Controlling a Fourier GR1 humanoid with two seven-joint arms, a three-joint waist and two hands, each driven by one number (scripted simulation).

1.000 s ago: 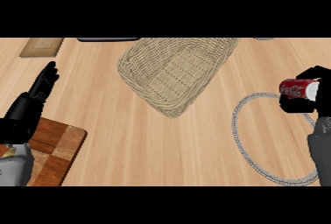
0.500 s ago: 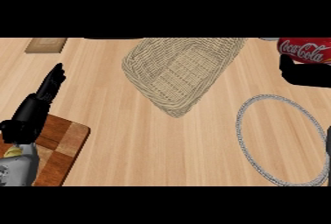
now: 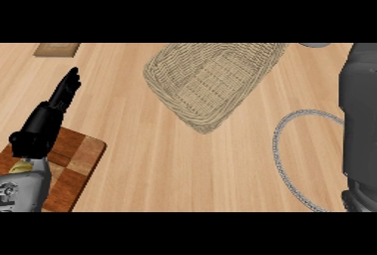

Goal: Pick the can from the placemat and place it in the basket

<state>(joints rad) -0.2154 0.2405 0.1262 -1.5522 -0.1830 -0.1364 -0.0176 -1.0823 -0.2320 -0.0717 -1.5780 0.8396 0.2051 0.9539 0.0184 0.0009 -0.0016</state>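
Observation:
A woven wicker basket (image 3: pixel 210 79) lies at the top middle of the wooden counter. Right of it, the round placemat's grey braided rim (image 3: pixel 278 144) shows, with nothing standing on its visible part. No can is in view. My right forearm (image 3: pixel 361 114) fills the right edge from bottom to top as a tall grey shape, and it hides part of the placemat. The right hand itself is out of the picture. At the left, my left hand (image 3: pixel 55 107) rests open with its fingers straight and pointing up.
A checkered wooden cutting board (image 3: pixel 74 159) lies at the lower left, under my left forearm. A small tan block (image 3: pixel 57 48) sits at the top left edge. A grey object (image 3: pixel 316 45) peeks in at the top right.
My right arm rose with the red can, which showed at the top right half a second ago. Hand and can are now out of view and only the forearm shows. The left hand stayed put.

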